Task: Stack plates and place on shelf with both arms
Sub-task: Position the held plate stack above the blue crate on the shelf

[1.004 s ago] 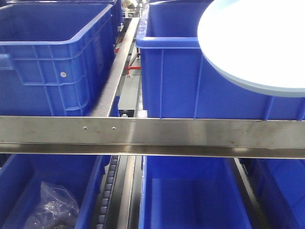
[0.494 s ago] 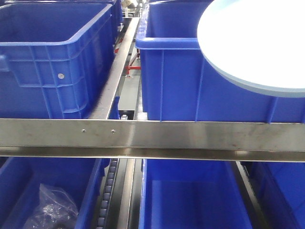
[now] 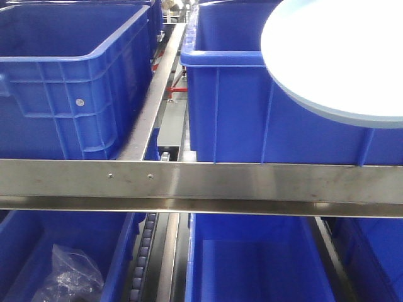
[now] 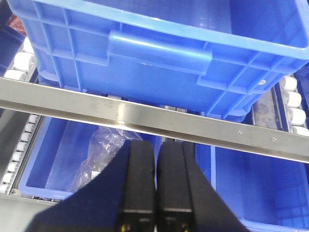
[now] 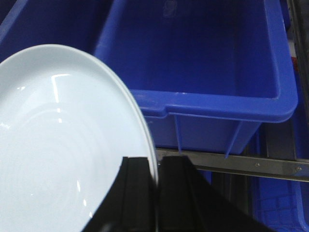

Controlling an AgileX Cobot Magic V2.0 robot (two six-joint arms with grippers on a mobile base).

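The steel rail [image 3: 201, 185] sits slightly lower in the front view than a second ago. Above it, the right gripper [image 5: 157, 166] pinches the plate [image 5: 63, 140]; left gripper [image 4: 157, 150] fingers pressed together, empty.

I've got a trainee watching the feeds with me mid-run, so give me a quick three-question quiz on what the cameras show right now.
1. True or false: the right tool grips a plate by its rim.
2. What does the left tool hold?
A. a plate
B. a plastic bag
C. nothing
3. The clear plastic bag lies in a blue ____ below the steel rail.

Key: 1 true; 2 C; 3 bin.
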